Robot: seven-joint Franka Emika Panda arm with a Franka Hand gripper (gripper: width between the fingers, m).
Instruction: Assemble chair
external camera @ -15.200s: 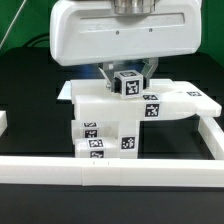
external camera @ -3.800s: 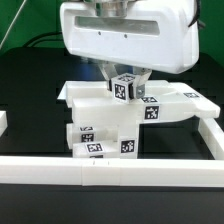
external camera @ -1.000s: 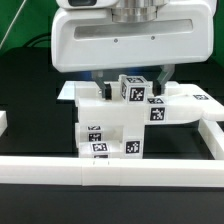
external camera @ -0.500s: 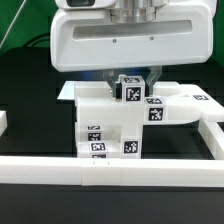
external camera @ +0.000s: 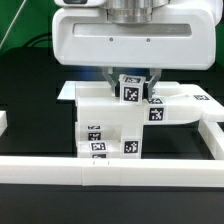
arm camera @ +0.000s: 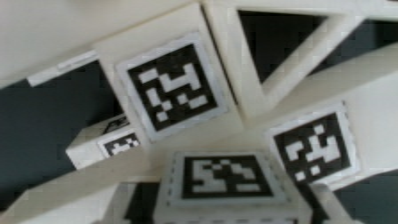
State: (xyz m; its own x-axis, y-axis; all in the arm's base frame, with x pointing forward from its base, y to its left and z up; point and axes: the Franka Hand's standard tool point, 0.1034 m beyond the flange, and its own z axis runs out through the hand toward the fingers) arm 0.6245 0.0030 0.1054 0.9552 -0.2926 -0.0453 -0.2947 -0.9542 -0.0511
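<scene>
The chair's white tagged pieces stand stacked in the middle of the exterior view. A wide seat block (external camera: 100,100) rests over lower tagged blocks (external camera: 105,138), and another tagged piece (external camera: 185,106) reaches toward the exterior view's right. A small upright leg bar (external camera: 131,90) with a tag on its face rises from the stack. My gripper (external camera: 131,82) hangs straight above it under its large white body, its fingers pressed on both sides of the bar. In the wrist view the same bar's tagged end (arm camera: 219,178) sits between the jaws, with the X-braced frame (arm camera: 302,45) beyond it.
A long plain white rail (external camera: 110,170) runs along the front and another rail (external camera: 212,135) along the exterior view's right. A short rail end (external camera: 3,122) shows at the left edge. The table top is black.
The fingers stood wider apart a second ago and have since closed onto the leg bar. The bar has shifted slightly toward the exterior view's left.
</scene>
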